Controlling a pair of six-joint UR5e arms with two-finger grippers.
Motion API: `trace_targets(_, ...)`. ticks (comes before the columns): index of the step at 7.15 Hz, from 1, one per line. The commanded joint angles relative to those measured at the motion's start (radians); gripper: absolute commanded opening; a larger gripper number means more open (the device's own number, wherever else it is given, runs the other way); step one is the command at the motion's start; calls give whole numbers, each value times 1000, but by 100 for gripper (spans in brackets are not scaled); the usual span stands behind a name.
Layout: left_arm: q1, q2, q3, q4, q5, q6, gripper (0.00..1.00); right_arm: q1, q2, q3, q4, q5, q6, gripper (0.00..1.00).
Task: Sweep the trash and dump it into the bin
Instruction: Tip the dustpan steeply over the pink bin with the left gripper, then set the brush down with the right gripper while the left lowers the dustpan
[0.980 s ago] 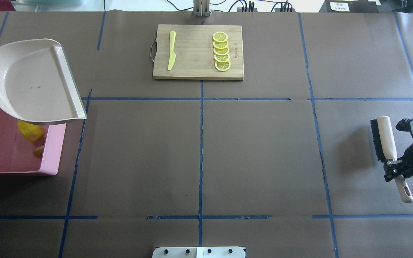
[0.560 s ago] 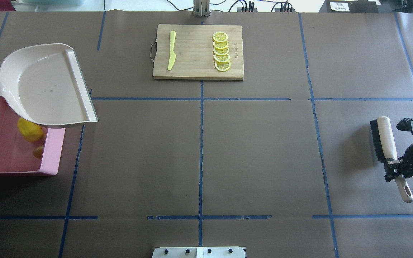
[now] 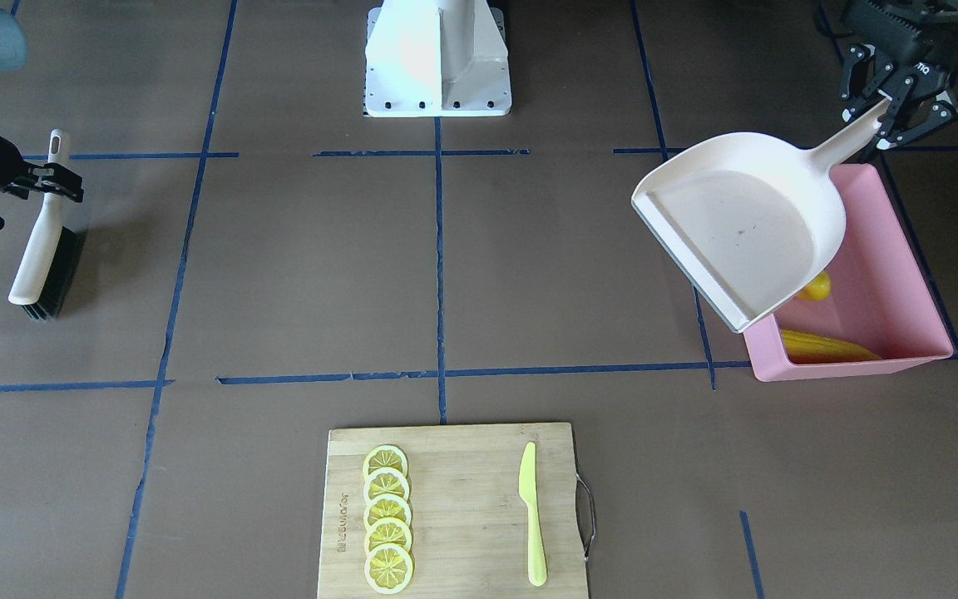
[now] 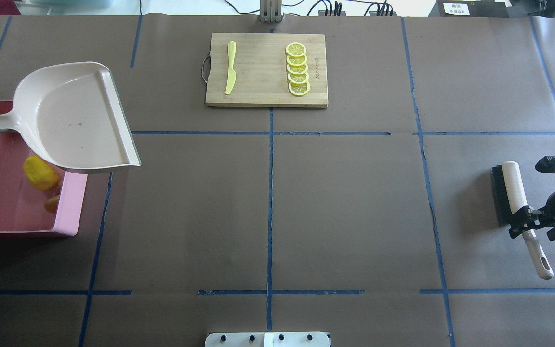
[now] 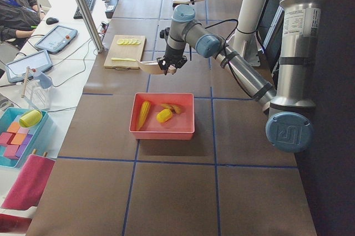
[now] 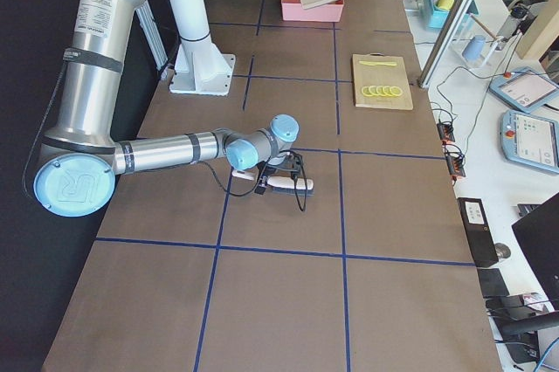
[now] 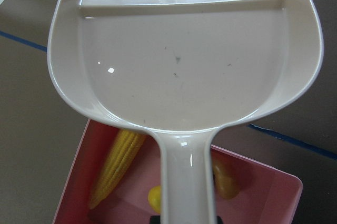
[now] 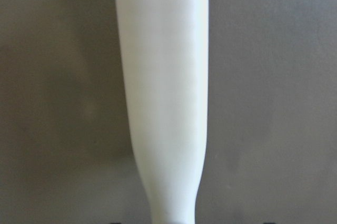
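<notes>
Now the empty dustpan [image 4: 75, 120] has swung right, partly off the bin [image 4: 72, 202], its handle pinched in the left gripper [image 3: 891, 112]. All the trash [image 5: 164, 116] lies in the bin, so dumping looks done. The right gripper [image 4: 528, 222] is letting go of the brush [image 4: 511, 190], lowered toward the table [image 4: 345, 202].

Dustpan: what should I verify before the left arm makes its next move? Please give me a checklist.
1. Dustpan empty: ok.
2. Corn cob, potato lump and ginger root inside the bin: ok.
3. Left gripper shut on the dustpan handle: ok.
4. Dustpan held above the bin, not touching it: ok.
5. Right gripper opening to release the brush: ok.
6. Brush bristles touching the table: cannot tell.
</notes>
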Motion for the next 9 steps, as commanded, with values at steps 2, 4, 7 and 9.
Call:
trace_targets(2,108,-33,53,-7,2,0,2,153,2,43,0,-28,-9,100)
trace_targets(4,155,-37,75,-16,2,9,2,228,17,46,-12,-71,-63,100)
trace_targets(7,279,-115,101,-36,-2,5,0,356,83,41,-212,-71,-400,100)
trace_targets(9,324,-169,234,-215,-6,-18,0,442,164,32,-397,-71,-649,100)
